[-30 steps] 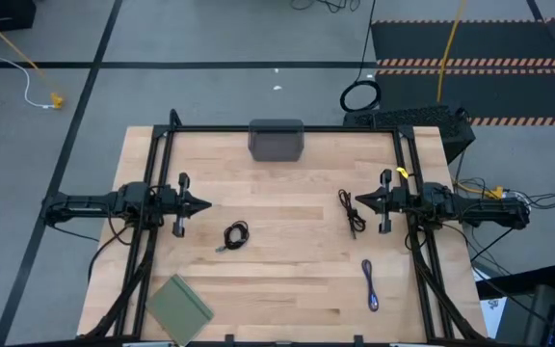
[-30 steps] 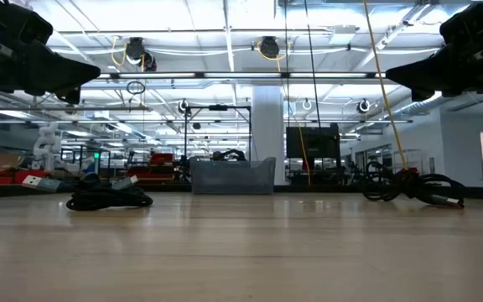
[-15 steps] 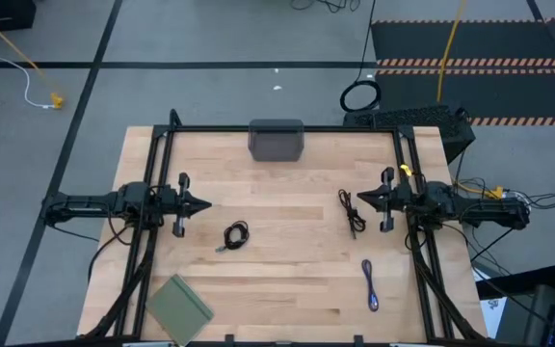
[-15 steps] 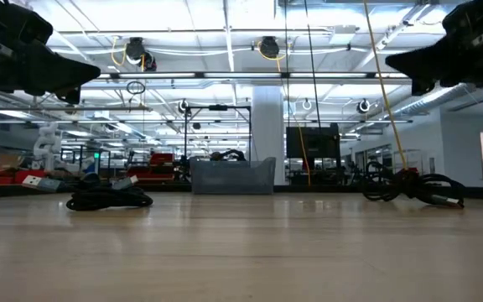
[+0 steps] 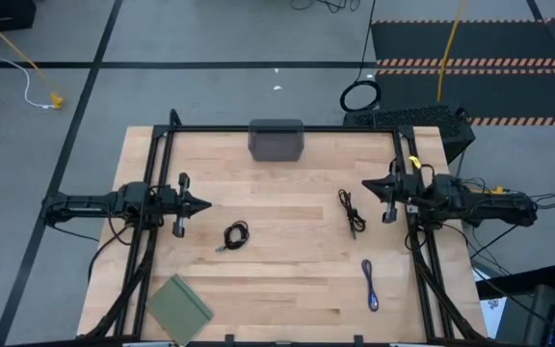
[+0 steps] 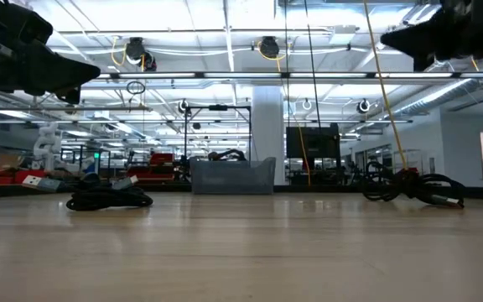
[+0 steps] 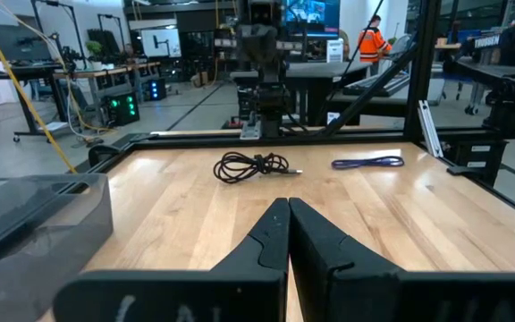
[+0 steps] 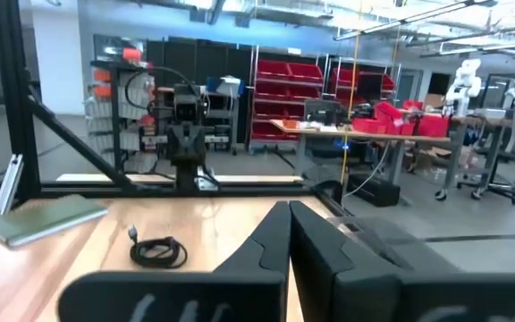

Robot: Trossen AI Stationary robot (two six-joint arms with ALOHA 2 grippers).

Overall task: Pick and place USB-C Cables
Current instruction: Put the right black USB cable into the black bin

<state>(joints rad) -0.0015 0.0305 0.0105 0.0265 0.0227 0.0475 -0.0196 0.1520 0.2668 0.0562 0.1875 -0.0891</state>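
Observation:
Three cables lie on the wooden table, none touched. The coiled black cable [image 5: 236,234] [image 6: 109,200] [image 8: 159,252] lies flat left of centre. The loosely bundled black cable [image 5: 351,210] [image 6: 413,188] [image 7: 253,165] lies right of centre. The purple-blue folded cable [image 5: 370,284] [image 7: 367,162] rests near the right front corner. My left gripper [image 5: 205,203] [image 7: 288,207] hovers shut above the table's left side, left of the coiled cable. My right gripper [image 5: 364,187] [image 8: 289,209] hovers shut high above the right side, just beyond the bundled cable.
A dark grey rectangular tray [image 5: 277,140] [image 6: 232,177] [image 7: 34,215] stands at the middle of the far edge. A flat green pad [image 5: 179,306] [image 8: 43,219] lies at the near left corner. Black frame rails [image 5: 403,164] run along the table's sides.
My right gripper has risen and drawn back a little toward the table's far right, away from the bundled black cable, staying shut. The cables have kept still.

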